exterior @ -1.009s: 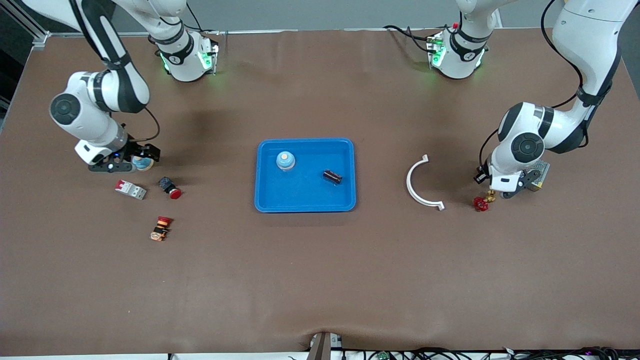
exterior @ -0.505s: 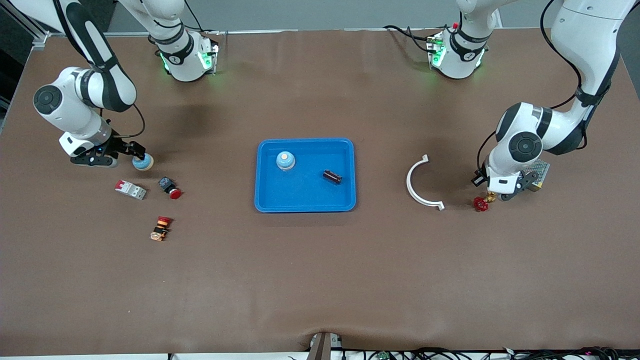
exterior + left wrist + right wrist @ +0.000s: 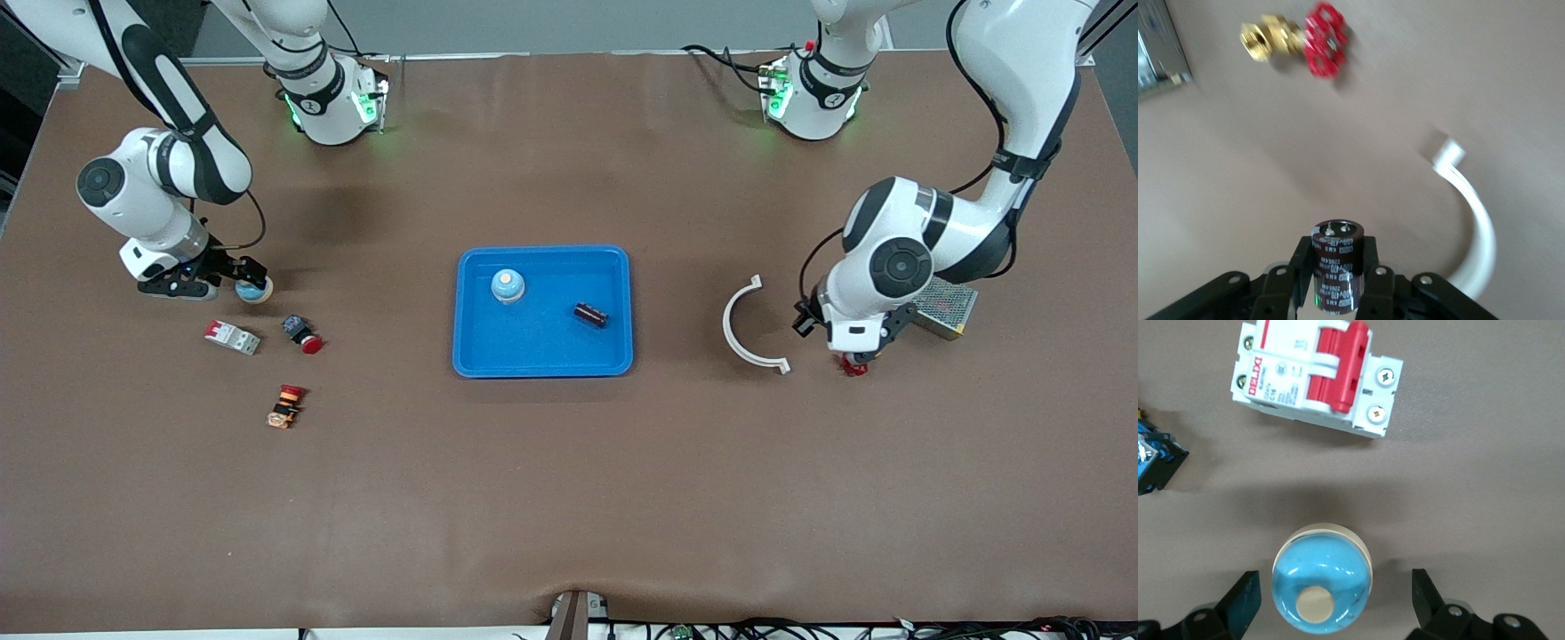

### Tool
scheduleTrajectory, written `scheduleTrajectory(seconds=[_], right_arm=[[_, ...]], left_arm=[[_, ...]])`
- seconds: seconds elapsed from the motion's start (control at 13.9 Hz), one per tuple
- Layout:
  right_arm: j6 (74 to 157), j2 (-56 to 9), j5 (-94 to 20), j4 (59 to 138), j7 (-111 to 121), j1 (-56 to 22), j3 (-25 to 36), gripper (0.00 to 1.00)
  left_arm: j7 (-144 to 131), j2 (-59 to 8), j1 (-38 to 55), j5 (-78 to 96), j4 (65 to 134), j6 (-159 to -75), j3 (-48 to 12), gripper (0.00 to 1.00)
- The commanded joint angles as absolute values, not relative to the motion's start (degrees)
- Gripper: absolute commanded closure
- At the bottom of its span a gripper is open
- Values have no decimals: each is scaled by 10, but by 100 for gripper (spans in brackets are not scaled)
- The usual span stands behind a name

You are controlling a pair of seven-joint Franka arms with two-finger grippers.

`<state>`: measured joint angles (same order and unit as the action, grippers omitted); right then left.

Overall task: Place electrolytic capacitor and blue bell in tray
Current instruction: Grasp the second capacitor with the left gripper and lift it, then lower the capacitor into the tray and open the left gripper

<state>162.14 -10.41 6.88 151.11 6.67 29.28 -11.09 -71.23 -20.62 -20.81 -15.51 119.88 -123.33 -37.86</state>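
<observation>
While a blue bell and a dark capacitor already lie inside the tray, both arms are working second copies out at the ends of the surface. Left pincer is clamped on an electrolytic capacitor, gripped across its barrel, long axis standing out along the fingers, terminal end facing back toward the wrist. It hangs to the tray side of the brass valve with red handwheel, with the white curved bracket lying between it and the tray and a perforated metal box just beside it toward the left arm's end. Right pincer stands spread wide, low at the surface, its fingers straddling a second blue bell without touching it; the bell sits upright, cream button up, squarely between the pads. A white-and-red circuit breaker and a black-and-blue switch block lie just ahead of this pincer. Judgement: the tray lies toward the surface's middle from each pincer; the left's load needs carrying over the bracket, the right needs closing first.
</observation>
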Motion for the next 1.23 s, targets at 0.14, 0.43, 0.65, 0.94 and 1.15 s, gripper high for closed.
scheduleTrajectory(seconds=[0.14,0.43,0.65,0.94,1.15], right_arm=[[1635,-107,72,1515,23,278,-124,0],[1637,-110,72,1515,26,276,-124,0],[1642,-112,73,1516,32,277,-123,0],[1644,-117,76,1516,33,279,-123,0],[1644,-118,77,1516,36,281,-122,0]], left_arm=[[-849,-238,-143,-131,1141,-1217,-408,100],[-974,-281,-56,-132,1082,-1217,-408,100],[-1040,-312,3,-134,1050,-1225,-407,100],[-1140,-344,52,-141,1027,-1236,-404,100],[-1253,-364,83,-147,1027,-1284,-396,100]])
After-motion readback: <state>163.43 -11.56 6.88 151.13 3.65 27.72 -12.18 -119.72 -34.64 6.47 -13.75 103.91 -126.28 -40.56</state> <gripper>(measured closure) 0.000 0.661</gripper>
